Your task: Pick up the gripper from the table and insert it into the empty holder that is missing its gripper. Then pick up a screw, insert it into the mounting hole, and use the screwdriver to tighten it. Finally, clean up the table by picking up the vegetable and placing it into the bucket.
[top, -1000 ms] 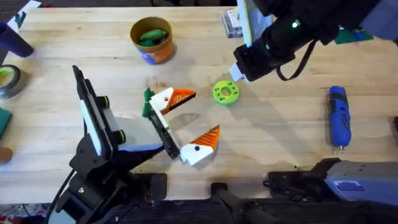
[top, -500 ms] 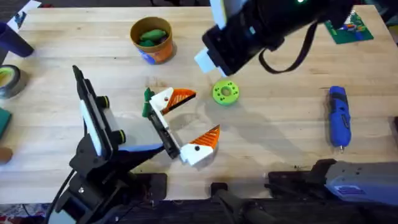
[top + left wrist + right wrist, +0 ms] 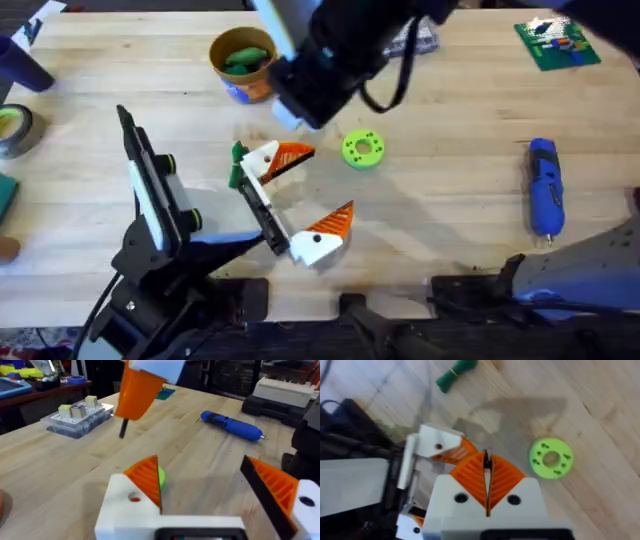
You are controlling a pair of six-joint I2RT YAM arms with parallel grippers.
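— Reaching across the middle, the right arm hangs above the wooden worktop (image 3: 470,120). Its right gripper (image 3: 487,467) has the orange ribbed pads pressed together, a thin dark pin (image 3: 122,427) nipped between the tips.

— And the left gripper (image 3: 325,183)?

— Spread wide and well above the boards: white blocky fingers (image 3: 145,477) with triangular ribbed pads, nothing between them.

— Where's the screwdriver (image 3: 543,185)?

— Lying flat at the right side, a stubby blue cylinder, well apart from both.

— The bucket (image 3: 245,62)?

— Round, orange-yellow, at the far side, something green inside. A green vegetable (image 3: 455,372) lies just beside the left gripper, and a round green disc (image 3: 362,148) sits nearby.
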